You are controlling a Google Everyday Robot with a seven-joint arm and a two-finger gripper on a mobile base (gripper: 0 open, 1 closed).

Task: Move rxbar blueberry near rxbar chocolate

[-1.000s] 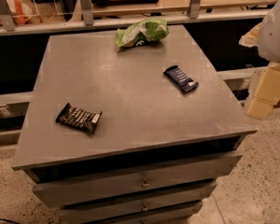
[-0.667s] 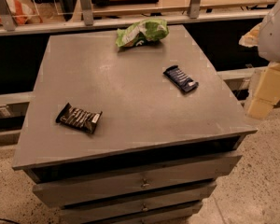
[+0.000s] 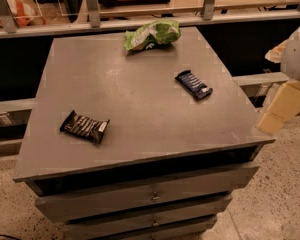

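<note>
The rxbar blueberry, a navy-blue bar with white lettering, lies flat on the right half of the grey cabinet top. The rxbar chocolate, a brown-black bar with pale stripes and a white end patch, lies flat near the front left. The two bars are well apart. My open gripper, white with cream fingers, shows at the right edge, beside the cabinet and off its top.
A green and white snack bag lies crumpled at the back middle of the top. Below the front edge are stacked drawers. A railing with metal posts runs behind the cabinet. Speckled floor lies at the right.
</note>
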